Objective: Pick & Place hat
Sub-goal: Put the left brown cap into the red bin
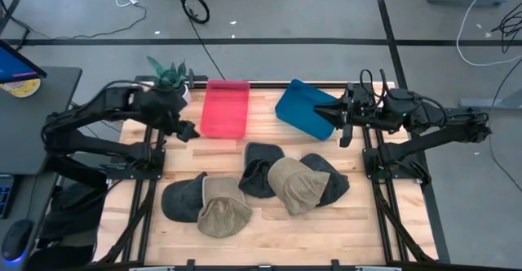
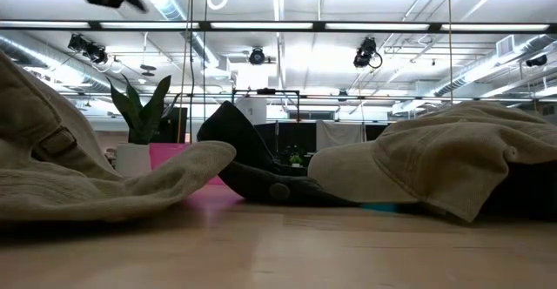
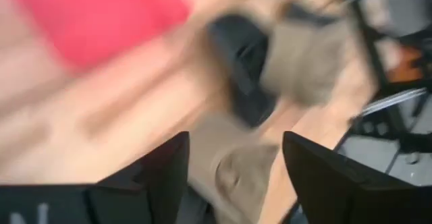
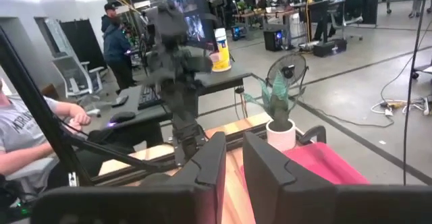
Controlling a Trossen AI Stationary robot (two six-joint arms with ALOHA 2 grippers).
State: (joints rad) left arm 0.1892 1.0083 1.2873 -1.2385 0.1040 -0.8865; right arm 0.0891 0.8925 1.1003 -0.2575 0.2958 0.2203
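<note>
Several hats lie on the wooden table: a dark and a tan one (image 1: 208, 206) at the near left, a dark one (image 1: 261, 169) in the middle, and a tan one (image 1: 292, 185) against another dark one (image 1: 333, 177). My left gripper (image 1: 189, 132) hangs open above the table beside the red tray (image 1: 224, 108), pointing steeply down. Its blurred wrist view shows the hats beyond the fingers (image 3: 233, 140), with nothing between them. My right gripper (image 1: 339, 126) is held level above the blue tray (image 1: 303, 108), its fingers (image 4: 234, 140) almost together and empty.
A potted plant (image 1: 167, 75) stands at the far left corner, behind the left arm. Both trays sit along the far edge. In the low view, tan hats (image 2: 104, 180) (image 2: 444, 163) and a dark hat (image 2: 248, 154) fill the near table. People sit at desks beyond the table's left side (image 4: 40, 129).
</note>
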